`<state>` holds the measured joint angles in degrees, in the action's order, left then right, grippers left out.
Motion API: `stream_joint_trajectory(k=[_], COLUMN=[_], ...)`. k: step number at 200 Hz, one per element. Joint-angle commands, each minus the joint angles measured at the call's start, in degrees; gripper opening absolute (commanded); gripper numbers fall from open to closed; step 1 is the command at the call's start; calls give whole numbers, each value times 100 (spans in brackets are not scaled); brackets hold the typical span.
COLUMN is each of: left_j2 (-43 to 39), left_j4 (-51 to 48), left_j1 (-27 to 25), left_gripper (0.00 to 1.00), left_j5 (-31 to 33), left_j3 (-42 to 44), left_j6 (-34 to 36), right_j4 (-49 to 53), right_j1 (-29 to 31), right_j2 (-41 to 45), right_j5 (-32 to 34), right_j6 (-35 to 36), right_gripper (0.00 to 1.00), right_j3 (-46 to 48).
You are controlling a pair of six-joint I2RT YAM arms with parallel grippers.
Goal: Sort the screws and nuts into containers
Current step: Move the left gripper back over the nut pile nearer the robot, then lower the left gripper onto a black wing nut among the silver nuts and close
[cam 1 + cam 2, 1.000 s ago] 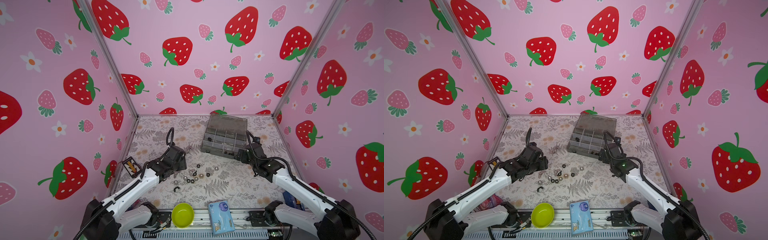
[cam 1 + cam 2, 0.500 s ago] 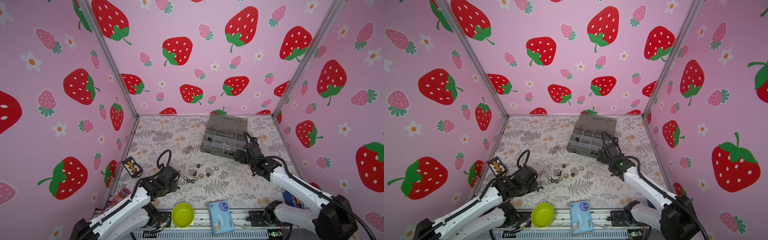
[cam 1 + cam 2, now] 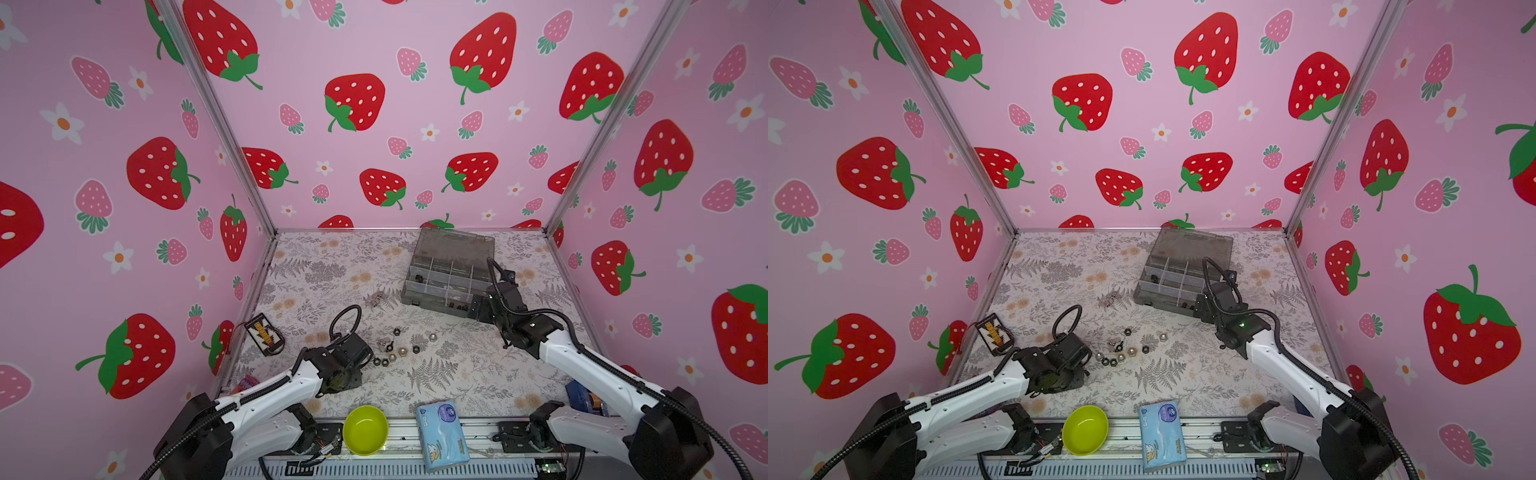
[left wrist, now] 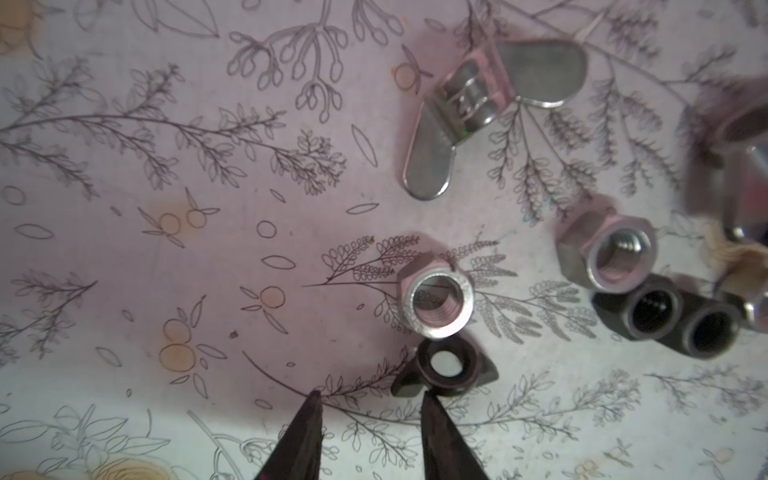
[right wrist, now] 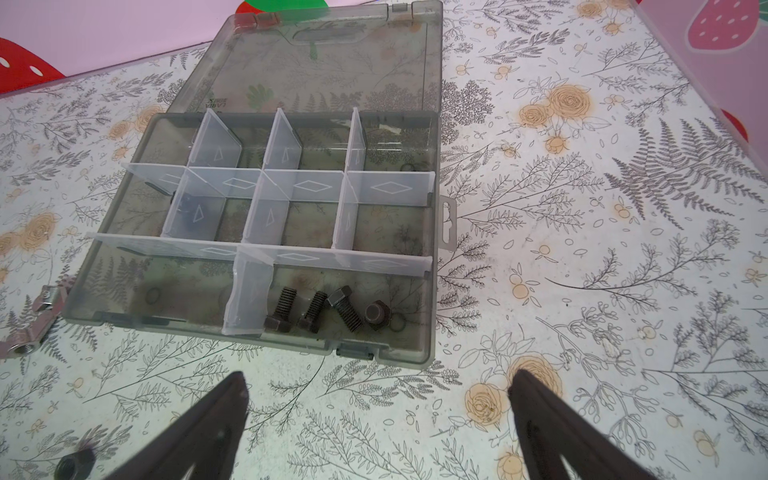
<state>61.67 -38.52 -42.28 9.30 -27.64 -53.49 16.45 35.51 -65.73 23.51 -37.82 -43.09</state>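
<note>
Loose screws and nuts (image 3: 395, 353) (image 3: 1121, 353) lie mid-table, with more silver wing nuts (image 3: 377, 298) further back. My left gripper (image 3: 355, 376) is low at the near left end of the cluster. In the left wrist view its jaws (image 4: 371, 397) stand narrowly apart with nothing between them. One fingertip (image 4: 430, 405) touches a black wing nut (image 4: 444, 370), beside silver hex nuts (image 4: 436, 303) and a silver wing nut (image 4: 490, 99). My right gripper (image 3: 478, 309) (image 5: 379, 376) hovers open and empty before the grey organizer box (image 3: 449, 274) (image 5: 434, 232). The containers are its compartments; one holds black screws (image 5: 316, 311).
A lime-green bowl (image 3: 365, 430) and a blue tissue pack (image 3: 442, 434) sit at the front edge. A small black and yellow gadget (image 3: 264, 334) lies by the left wall. Pink walls close three sides. The box's lid (image 5: 332, 62) lies open behind it.
My left arm has pulled back toward the front and dropped low beside the black wing nut, and its jaws have narrowed. The right gripper has barely shifted and stays open.
</note>
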Motion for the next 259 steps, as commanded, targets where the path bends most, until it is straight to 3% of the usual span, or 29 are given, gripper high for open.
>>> stream_joint_trajectory(k=[1, 73, 138, 203, 236, 259], left_j2=[119, 325, 1004, 1509, 1622, 1688], left_j4=[146, 306, 614, 798, 852, 845], left_j1=[-26, -28, -25, -24, -25, -23], left_gripper=[42, 45, 47, 30, 30, 36], left_j5=[44, 60, 223, 276, 331, 374], left_j3=[-25, -83, -377, -483, -543, -628], left_j6=[41, 141, 420, 512, 572, 629], right_j4=[-6, -40, -32, 32, 34, 42], right_j1=[35, 35, 35, 35, 35, 38], right_j2=[-61, -93, -89, -59, 25, 62], right_j5=[137, 149, 141, 198, 216, 201], right_j6=[-85, -74, -74, -63, -76, -81], right_gripper=[100, 100, 100, 100, 100, 100], right_j3=[-85, -61, -33, -63, 0, 20])
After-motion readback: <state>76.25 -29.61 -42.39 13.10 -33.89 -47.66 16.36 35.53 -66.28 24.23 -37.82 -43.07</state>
